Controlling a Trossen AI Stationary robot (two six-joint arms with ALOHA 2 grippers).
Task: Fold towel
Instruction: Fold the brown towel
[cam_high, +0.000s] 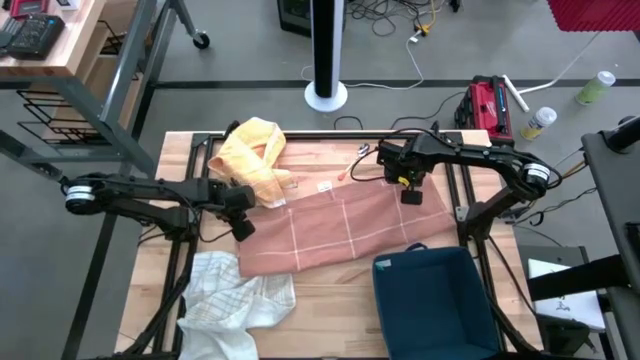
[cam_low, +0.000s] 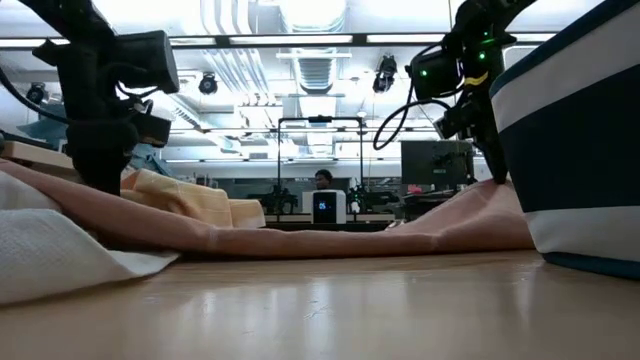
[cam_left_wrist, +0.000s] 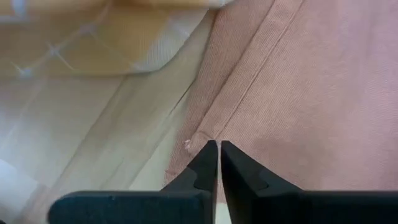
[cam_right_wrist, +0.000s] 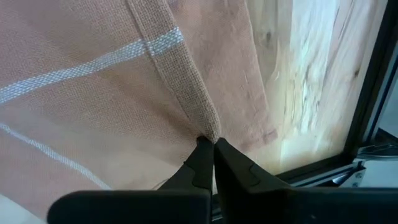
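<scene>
Woven pink towel (cam_high: 335, 228), white-striped, rumpled

**A robotics lab, seen from my bench**

I work in a lab. Beyond my fingers the low view opens onto a long hall with strip lights (cam_low: 300, 40), metal rigs and monitors (cam_low: 428, 160), and a person (cam_low: 323, 180) seated far back. Around my wooden bench (cam_high: 330, 290) lie cables (cam_high: 400, 25) on grey floor, and a red tool case (cam_high: 487, 103).

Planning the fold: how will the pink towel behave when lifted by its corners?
Probably floppy: the pink towel lies flat and puckers where the right end effector pinches its hem. Likely light, being thin weave. It should sag between the right and left end effector.
</scene>
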